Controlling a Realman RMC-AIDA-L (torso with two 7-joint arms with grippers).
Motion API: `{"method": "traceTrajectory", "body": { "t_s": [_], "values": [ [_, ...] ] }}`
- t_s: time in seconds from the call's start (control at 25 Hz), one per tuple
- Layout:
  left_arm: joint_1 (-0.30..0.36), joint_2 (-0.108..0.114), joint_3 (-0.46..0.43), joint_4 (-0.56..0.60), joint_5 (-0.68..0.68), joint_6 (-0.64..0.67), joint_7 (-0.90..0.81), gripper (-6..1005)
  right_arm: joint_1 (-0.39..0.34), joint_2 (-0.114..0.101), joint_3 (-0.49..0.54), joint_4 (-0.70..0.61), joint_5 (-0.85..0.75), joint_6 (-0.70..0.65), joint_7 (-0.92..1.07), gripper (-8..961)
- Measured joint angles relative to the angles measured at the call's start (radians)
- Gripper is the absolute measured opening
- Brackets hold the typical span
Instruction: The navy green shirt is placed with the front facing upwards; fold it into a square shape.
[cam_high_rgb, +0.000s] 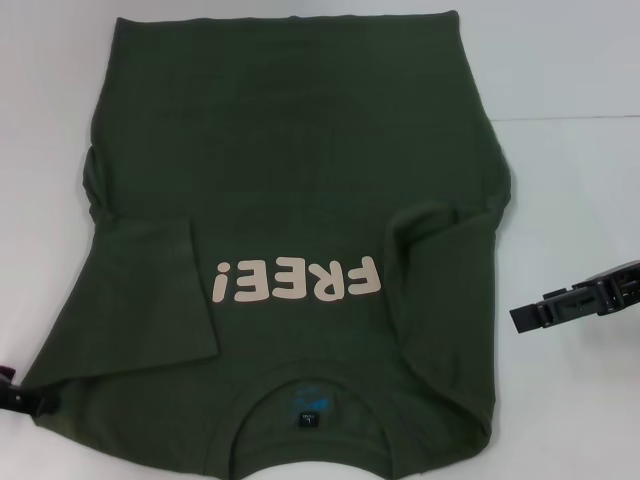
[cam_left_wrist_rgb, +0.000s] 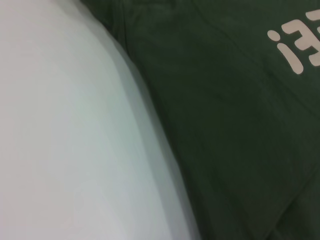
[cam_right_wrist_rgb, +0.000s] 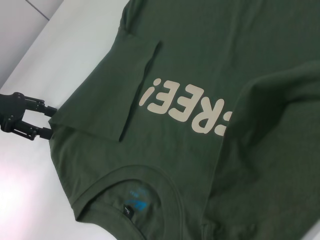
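The navy green shirt (cam_high_rgb: 300, 180) lies flat on the white table, front up, with its cream "FREE!" print (cam_high_rgb: 297, 280) reading upside down and its collar (cam_high_rgb: 312, 385) toward me. Both sleeves are folded in over the body, one on the left (cam_high_rgb: 150, 290) and one on the right (cam_high_rgb: 440, 235). My left gripper (cam_high_rgb: 35, 402) sits at the shirt's near left shoulder edge; in the right wrist view the left gripper (cam_right_wrist_rgb: 50, 121) is open, with the shoulder corner at its tips. My right gripper (cam_high_rgb: 520, 316) hovers over bare table beside the shirt's right edge, apart from the cloth.
The white table (cam_high_rgb: 570, 180) extends to the right of the shirt and to its left (cam_left_wrist_rgb: 60, 130). A small dark neck label (cam_high_rgb: 309, 420) shows inside the collar. The shirt's hem reaches the far edge of the view.
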Motion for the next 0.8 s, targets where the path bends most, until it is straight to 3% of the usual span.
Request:
{"method": "traceTrajectory", "body": {
  "t_s": [0.8],
  "values": [
    [0.001, -0.015, 0.001, 0.008, -0.019, 0.050, -0.003, 862, 0.002, -0.007, 0.005, 0.018, 0.000, 0.002, 0.000, 910]
  ]
}}
